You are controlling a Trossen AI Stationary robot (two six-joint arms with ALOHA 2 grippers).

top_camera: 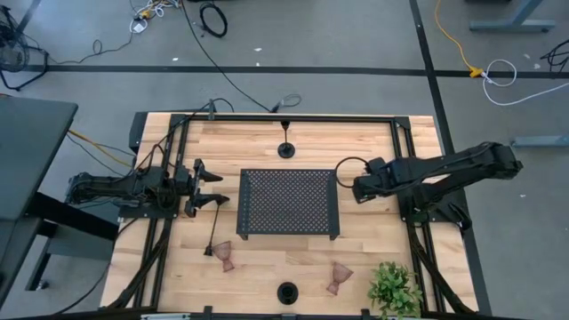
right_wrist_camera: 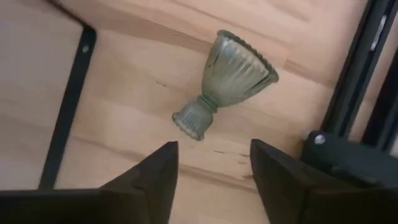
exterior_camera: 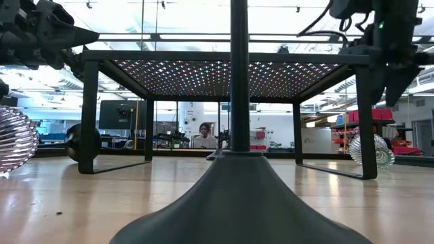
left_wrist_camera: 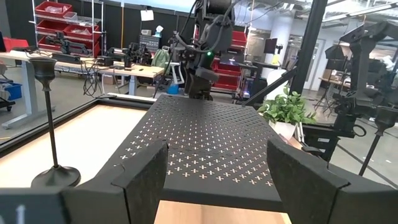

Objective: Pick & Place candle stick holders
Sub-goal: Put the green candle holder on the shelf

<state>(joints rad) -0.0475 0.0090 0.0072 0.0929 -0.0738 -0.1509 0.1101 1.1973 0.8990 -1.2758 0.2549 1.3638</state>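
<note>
A pale green glass candle stick holder (right_wrist_camera: 225, 82) lies on its side on the wood just right of the black perforated tray (top_camera: 289, 203). My right gripper (right_wrist_camera: 214, 180) points down above it, open, with the holder beyond its fingertips and untouched. My left gripper (top_camera: 209, 188) stands level at the tray's left edge, open and holding nothing. Two pinkish glass holders (top_camera: 224, 256) (top_camera: 338, 277) lie near the front edge. One black holder (top_camera: 285, 149) stands upright on its round base behind the tray and another (top_camera: 287, 292) in front of it. A third (top_camera: 213, 236) lies front left.
The tray stands on thin legs (exterior_camera: 366, 122) with open space beneath it. A small leafy plant (top_camera: 394, 286) sits at the near right corner. Black frame rails (top_camera: 409, 178) run along the table's sides. Bare wood lies between the tray and the front edge.
</note>
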